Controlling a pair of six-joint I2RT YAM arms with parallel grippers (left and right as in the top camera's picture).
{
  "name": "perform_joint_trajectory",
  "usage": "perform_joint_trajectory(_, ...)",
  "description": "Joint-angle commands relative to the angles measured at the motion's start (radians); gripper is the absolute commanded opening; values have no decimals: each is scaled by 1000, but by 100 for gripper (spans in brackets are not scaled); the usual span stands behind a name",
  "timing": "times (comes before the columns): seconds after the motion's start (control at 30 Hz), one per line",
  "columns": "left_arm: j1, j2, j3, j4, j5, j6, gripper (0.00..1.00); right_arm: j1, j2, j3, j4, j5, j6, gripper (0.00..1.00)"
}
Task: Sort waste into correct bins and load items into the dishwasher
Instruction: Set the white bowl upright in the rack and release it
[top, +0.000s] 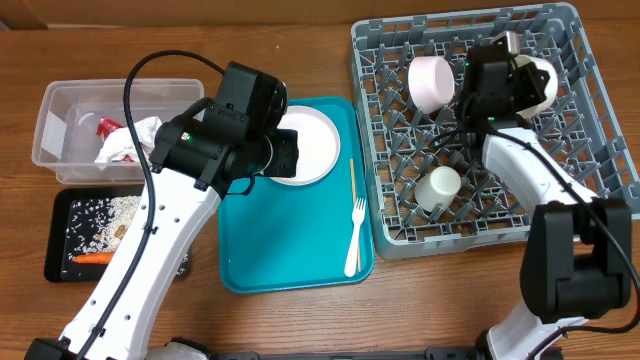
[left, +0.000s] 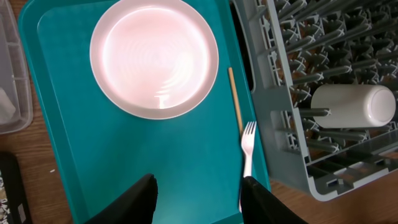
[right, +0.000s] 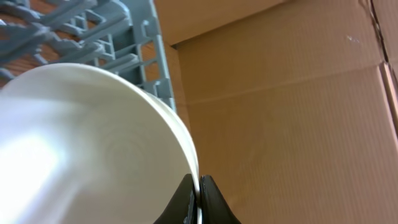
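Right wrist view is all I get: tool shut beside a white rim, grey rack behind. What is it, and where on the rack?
Observer: A white bowl, beside the right tool at the dish rack's far right corner.
Operator: Anything loaded already?
Observer: A light pink bowl on its side at the far edge, and a small white cup lying nearer the front.
Operator: Left arm?
Observer: Left tool open above the teal tray; white plate, white fork and wooden stick lie on it.
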Motion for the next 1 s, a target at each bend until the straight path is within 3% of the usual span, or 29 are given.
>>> perform_joint_trajectory(0.0,6,6,-5,-3,-30,23,46,30,9,-32,3,-17,-2,4)
perform_joint_trajectory(0.23,6,6,-5,-10,-34,28,47,61,9,-50,-51,-16,66,4)
perform_joint_trajectory(0.43,6,6,-5,-10,-37,31,47,93,9,-50,-137,-27,221,5)
perform_joint_trajectory(0.5,6,6,-5,-10,-37,31,47,108,9,-50,-150,-28,250,24)
perform_joint_trajectory(0.53,6,6,-5,-11,-36,31,47,114,9,-50,-149,-28,255,40)
perform_joint_trajectory(0.67,6,6,-5,-16,-36,31,49,140,8,-50,-146,-28,254,59)
perform_joint_trajectory(0.77,6,6,-5,-27,-36,31,50,159,6,-50,-142,-24,257,81)
perform_joint_trajectory(0.97,6,6,-5,-40,-36,31,51,201,-51,-48,-138,-26,319,95)
